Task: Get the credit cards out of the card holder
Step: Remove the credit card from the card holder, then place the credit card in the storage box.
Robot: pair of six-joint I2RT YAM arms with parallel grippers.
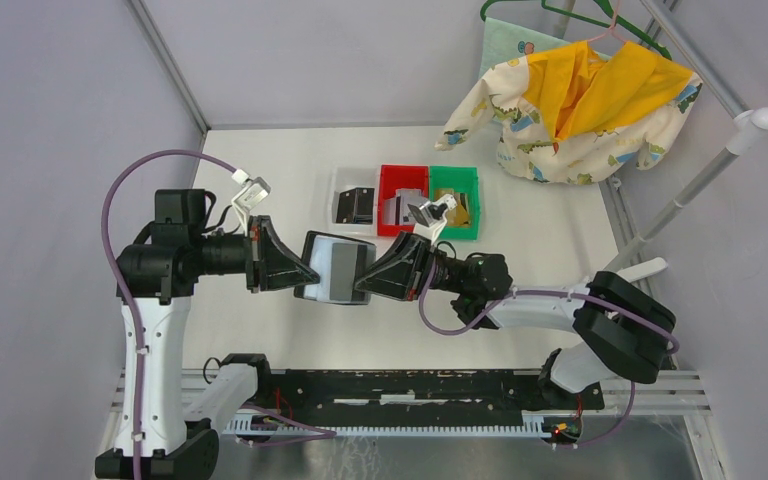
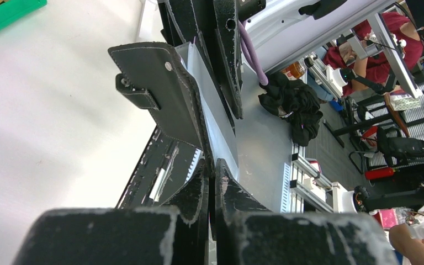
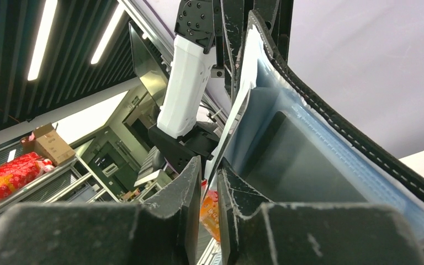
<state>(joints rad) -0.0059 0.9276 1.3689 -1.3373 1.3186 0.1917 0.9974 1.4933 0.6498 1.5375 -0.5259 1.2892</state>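
Observation:
The black card holder [image 1: 335,268] hangs open above the table between both arms, its light blue-grey inside [image 3: 287,116] facing up. My left gripper [image 1: 307,268] is shut on its left edge; the black cover with the closure tab [image 2: 154,94] rises beyond those jaws [image 2: 211,171]. At the right edge, my right gripper [image 1: 365,283] has its jaws slightly apart [image 3: 210,165]. A thin pale card edge [image 3: 232,124] runs down to their tips, with a gap still showing. Several credit cards lie in bins: black [image 1: 355,205], silvery-grey [image 1: 400,208] and tan-gold [image 1: 460,208].
White [image 1: 338,190], red [image 1: 403,175] and green [image 1: 455,177] bins stand in a row at the back of the table. A patterned garment with yellow lining [image 1: 580,105] hangs on a rack at the back right. A black rail [image 1: 410,385] runs along the near edge.

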